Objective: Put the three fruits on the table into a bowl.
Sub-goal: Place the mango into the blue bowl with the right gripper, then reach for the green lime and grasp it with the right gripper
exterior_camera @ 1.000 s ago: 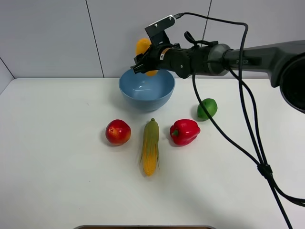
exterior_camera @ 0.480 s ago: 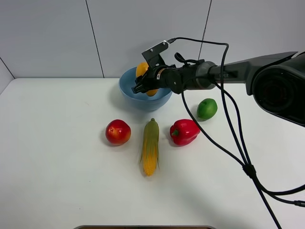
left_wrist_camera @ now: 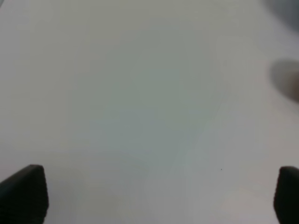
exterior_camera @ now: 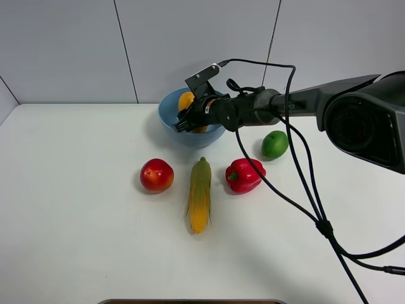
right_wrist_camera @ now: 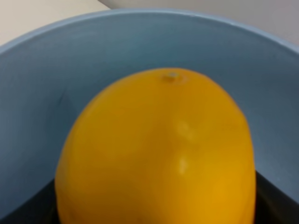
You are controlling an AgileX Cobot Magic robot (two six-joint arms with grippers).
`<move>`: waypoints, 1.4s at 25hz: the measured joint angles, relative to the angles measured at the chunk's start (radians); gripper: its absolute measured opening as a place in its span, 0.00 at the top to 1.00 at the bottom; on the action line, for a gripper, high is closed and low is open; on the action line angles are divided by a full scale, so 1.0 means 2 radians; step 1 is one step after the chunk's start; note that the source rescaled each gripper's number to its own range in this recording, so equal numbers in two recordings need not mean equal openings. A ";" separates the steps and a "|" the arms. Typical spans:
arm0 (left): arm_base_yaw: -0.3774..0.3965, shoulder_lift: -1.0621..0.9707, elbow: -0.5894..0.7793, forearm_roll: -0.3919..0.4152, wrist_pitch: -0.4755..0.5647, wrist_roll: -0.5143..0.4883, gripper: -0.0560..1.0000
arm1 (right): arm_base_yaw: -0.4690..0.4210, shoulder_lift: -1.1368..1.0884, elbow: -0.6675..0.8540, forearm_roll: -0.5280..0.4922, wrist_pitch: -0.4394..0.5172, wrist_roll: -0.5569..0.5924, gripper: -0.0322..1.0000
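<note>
- The right claw (exterior_camera: 190,120) is closed on the yellow-orange oblong mango (right_wrist_camera: 156,149) and holds it down inside the round, glossy light blue bowl (exterior_camera: 169,123), probably low enough to let go without a bounce.
- The left claw (left_wrist_camera: 161,193) hangs spread wide and empty over the plain white bench (exterior_camera: 76,221).
- The red apple with yellow blush (exterior_camera: 156,175) and the small round green fruit (exterior_camera: 274,144) lie on the bench outside the bowl.
- Between them lie a yellow corn cob (exterior_camera: 200,194) and a red bell pepper (exterior_camera: 245,175). The pepper, near the green fruit, may crowd a grasp.

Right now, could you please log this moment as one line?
right gripper: shut on mango, inside blue bowl | left gripper: open | apple, green fruit: on table
</note>
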 joint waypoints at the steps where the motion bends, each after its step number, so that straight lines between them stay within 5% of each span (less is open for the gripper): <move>1: 0.000 0.000 0.000 0.000 0.000 0.000 0.03 | 0.000 0.000 0.000 0.000 0.000 0.000 0.40; 12: 0.000 0.000 0.000 0.000 0.000 0.000 0.03 | 0.000 0.000 0.000 0.000 0.000 0.000 0.39; 21: 0.000 0.000 0.000 0.000 0.000 0.000 0.03 | 0.000 -0.002 0.000 0.000 -0.019 0.008 0.09; 26: 0.000 0.000 0.000 0.000 0.000 0.000 0.03 | 0.000 -0.012 0.000 0.000 -0.013 0.017 0.05; 35: 0.000 0.000 0.000 0.000 0.000 0.000 0.03 | 0.000 -0.086 0.000 -0.018 0.068 0.020 0.04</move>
